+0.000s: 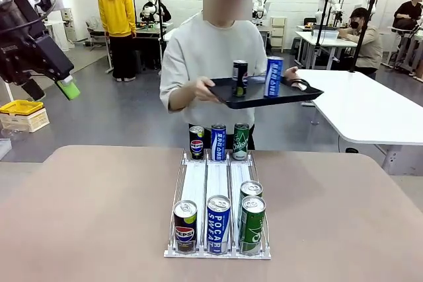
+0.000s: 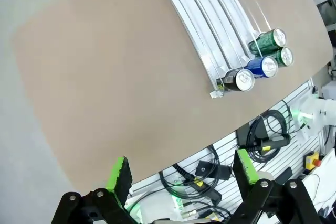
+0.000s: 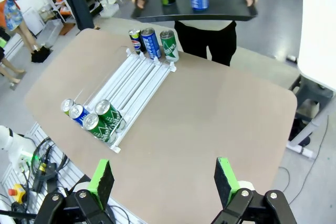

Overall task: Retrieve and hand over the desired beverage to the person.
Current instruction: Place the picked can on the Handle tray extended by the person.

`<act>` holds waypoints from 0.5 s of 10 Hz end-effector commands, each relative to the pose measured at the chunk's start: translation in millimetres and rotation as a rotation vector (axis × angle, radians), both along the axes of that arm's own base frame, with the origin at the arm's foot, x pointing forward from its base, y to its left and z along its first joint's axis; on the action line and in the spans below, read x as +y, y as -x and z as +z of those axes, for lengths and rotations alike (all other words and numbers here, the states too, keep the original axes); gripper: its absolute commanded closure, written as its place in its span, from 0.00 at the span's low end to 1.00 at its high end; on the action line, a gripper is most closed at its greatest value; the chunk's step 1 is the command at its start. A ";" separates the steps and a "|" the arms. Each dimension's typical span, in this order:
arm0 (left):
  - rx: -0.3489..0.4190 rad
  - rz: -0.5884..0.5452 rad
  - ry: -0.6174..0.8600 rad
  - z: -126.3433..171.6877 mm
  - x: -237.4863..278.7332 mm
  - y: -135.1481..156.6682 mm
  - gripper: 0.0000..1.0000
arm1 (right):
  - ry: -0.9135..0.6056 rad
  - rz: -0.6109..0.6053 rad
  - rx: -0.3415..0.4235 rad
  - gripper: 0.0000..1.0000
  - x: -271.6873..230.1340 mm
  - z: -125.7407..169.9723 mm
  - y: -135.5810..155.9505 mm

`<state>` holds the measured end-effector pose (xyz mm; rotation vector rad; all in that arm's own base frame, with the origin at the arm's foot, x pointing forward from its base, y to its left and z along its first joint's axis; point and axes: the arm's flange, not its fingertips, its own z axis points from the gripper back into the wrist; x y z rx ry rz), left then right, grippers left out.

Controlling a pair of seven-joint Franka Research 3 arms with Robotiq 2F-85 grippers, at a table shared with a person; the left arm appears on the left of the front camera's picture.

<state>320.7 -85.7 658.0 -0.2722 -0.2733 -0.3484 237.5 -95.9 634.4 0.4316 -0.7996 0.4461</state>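
Person [image 1: 205,57] stands at 12 o'clock beyond the tabletop [image 1: 86,216], both hands holding a flat black tray [image 1: 264,94] with a black can [image 1: 239,78] and a blue can [image 1: 273,76] upright on it. Wire rack [image 1: 218,193] mid-tabletop: three cans at its far end, four at the near end, the near-row Pepsi can [image 1: 185,226] at 7 o'clock, Pocari can [image 1: 218,224] beside it. Left gripper [image 2: 181,174] fingers spread, empty, above the tabletop edge. Right gripper [image 3: 164,181] fingers spread, empty, high over the tabletop
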 end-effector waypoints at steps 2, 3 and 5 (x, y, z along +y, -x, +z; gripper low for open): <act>-0.008 -0.022 -0.009 1.1 0.5 -2.8 0.00 | -0.013 0.019 -0.005 0.00 0.8 -0.4 -1.0; -0.008 -0.022 -0.009 1.1 0.5 -2.8 0.00 | -0.013 0.019 -0.005 0.00 0.8 -0.4 -1.0; -0.008 -0.022 -0.009 1.1 0.5 -2.8 0.00 | -0.013 0.019 -0.005 0.00 0.8 -0.4 -1.0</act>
